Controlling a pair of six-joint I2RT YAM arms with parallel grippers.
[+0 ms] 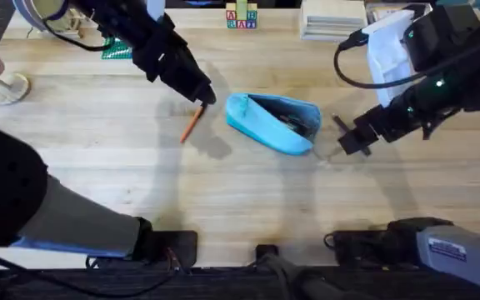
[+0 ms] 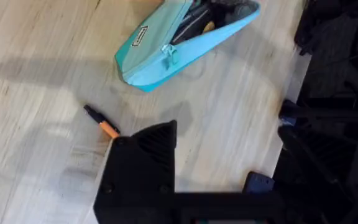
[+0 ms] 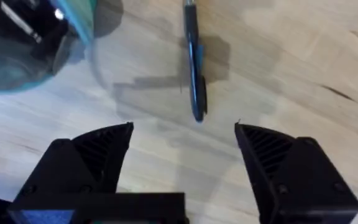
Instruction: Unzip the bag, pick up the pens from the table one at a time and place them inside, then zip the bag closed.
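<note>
The light blue bag (image 1: 273,122) lies unzipped in the middle of the table (image 1: 223,200), with dark items showing inside its mouth (image 2: 166,46). An orange pen (image 1: 192,123) with a black end (image 2: 102,122) slants just left of the bag. Its upper end runs under my left gripper (image 1: 206,97), whose fingers (image 2: 145,146) are open above it. A thin dark pen (image 3: 193,59) lies on the wood to the right of the bag (image 3: 23,43). My right gripper (image 3: 184,127) hovers open just short of that pen, touching nothing (image 1: 347,142).
Coloured letter blocks (image 1: 242,17) and a white stack (image 1: 332,18) sit along the far edge. A green item (image 1: 115,50) lies behind the left arm. A pale round object (image 1: 8,87) rests at the far left. Bare wood stretches in front of the bag.
</note>
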